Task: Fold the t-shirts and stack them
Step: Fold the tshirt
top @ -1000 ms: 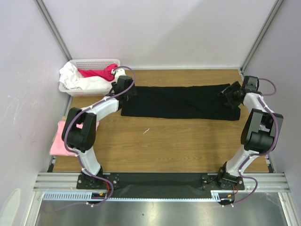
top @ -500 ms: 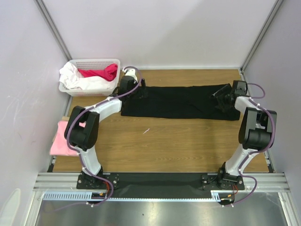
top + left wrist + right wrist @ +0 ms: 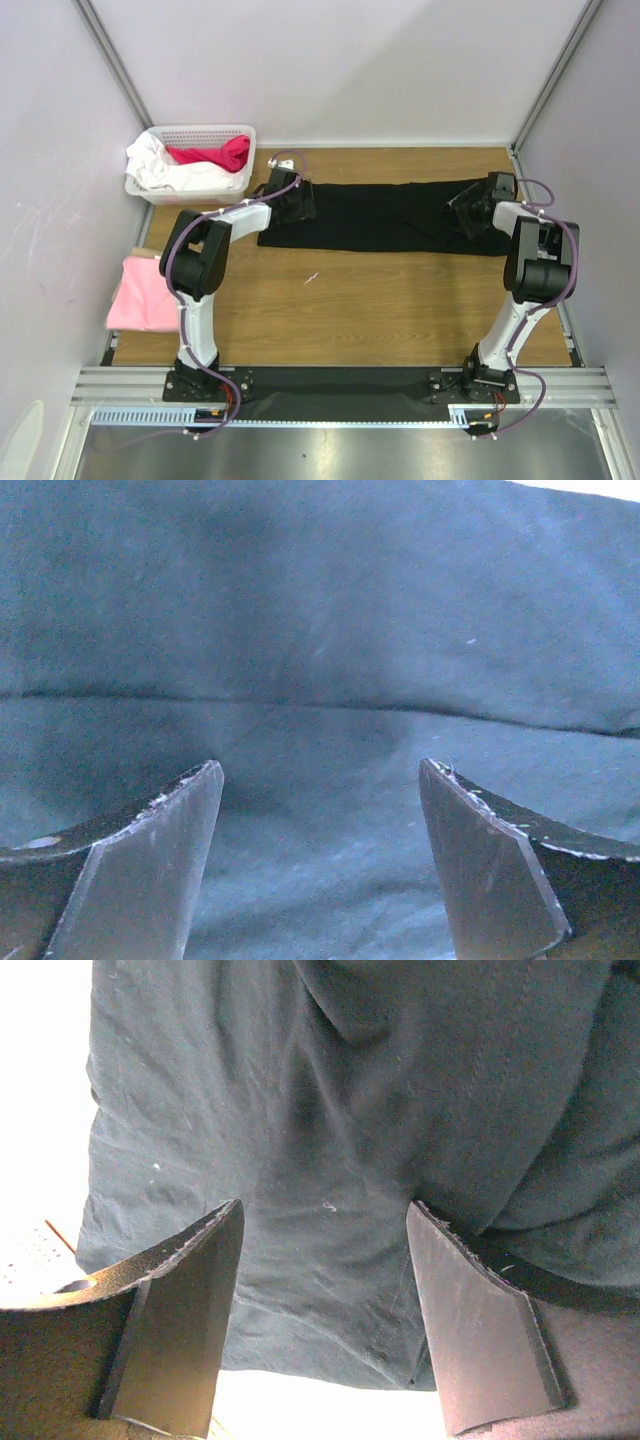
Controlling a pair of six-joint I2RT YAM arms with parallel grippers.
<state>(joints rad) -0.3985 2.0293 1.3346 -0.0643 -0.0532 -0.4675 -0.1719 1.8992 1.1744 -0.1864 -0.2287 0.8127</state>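
Left fingers (image 3: 190,810) spread apart, grasping nothing, over the left end of the black t-shirt (image 3: 380,215). Right fingers (image 3: 210,1260) likewise released, over its right end. Shirt lies as a long strip along bench (image 3: 350,310) far edge. Pink t-shirt (image 3: 145,295) at left edge, basket (image 3: 200,135) at far-left corner.

no readable text, labels or numbers
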